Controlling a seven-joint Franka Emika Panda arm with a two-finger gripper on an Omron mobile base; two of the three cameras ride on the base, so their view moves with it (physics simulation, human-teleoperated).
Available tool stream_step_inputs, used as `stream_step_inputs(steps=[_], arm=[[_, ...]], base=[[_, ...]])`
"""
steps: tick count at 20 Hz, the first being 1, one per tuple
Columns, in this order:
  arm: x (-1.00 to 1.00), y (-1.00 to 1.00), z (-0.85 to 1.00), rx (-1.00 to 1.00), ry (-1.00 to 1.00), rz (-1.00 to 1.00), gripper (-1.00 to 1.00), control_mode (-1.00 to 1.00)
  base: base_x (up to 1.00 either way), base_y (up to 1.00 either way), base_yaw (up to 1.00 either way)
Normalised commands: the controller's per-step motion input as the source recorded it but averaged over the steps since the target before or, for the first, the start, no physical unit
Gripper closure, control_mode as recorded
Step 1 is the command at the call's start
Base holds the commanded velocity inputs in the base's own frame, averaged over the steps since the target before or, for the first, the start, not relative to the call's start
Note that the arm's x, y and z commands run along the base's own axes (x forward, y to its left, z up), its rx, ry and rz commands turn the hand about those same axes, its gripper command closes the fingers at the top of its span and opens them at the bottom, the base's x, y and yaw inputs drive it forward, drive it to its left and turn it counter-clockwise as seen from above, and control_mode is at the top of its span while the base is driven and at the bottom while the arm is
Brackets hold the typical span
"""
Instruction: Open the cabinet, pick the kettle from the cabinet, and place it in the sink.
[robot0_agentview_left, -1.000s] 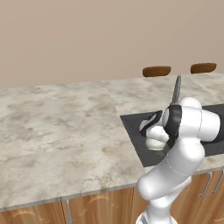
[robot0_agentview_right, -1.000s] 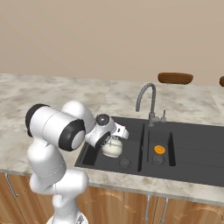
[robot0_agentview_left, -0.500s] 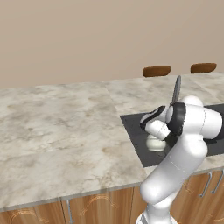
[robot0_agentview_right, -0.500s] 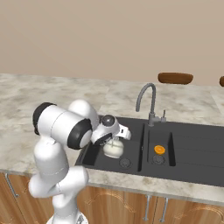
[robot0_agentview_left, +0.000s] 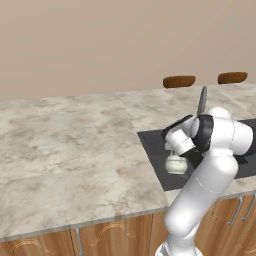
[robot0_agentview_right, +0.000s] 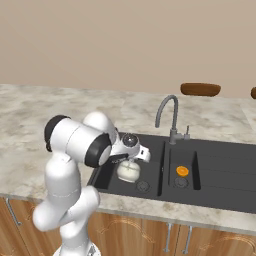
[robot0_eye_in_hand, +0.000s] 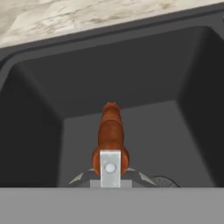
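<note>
Cream-white kettle (robot0_agentview_right: 128, 170) is hanging low inside the black sink (robot0_agentview_right: 215, 192), the gripper (robot0_agentview_right: 131, 159) clamping its handle, so placing is underway; next, I judge, lowering and releasing.

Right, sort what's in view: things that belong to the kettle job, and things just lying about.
Job:
- kettle, held over the basin
- sink
- gripper, shut on the kettle's handle

Lying about:
- faucet
- orange object in the sink's smaller basin
- marble counter
</note>
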Motion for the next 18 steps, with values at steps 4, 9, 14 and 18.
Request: stream_step_inputs(steps=[4, 9, 14, 18], arm=[[0.12, -0.01, -0.14, 0.04, 0.0, 0.02, 1.0, -1.0], [0.12, -0.01, -0.13, 0.02, -0.02, 0.02, 1.0, -1.0], [0.15, 0.0, -0.11, 0.02, -0.05, 0.02, 1.0, -1.0], [0.16, -0.06, -0.1, 0.0, -0.02, 0.01, 1.0, -1.0]], base=[[0.0, 0.0, 0.0], [0.0, 0.0, 0.0], [0.0, 0.0, 0.0], [0.0, 0.0, 0.0]])
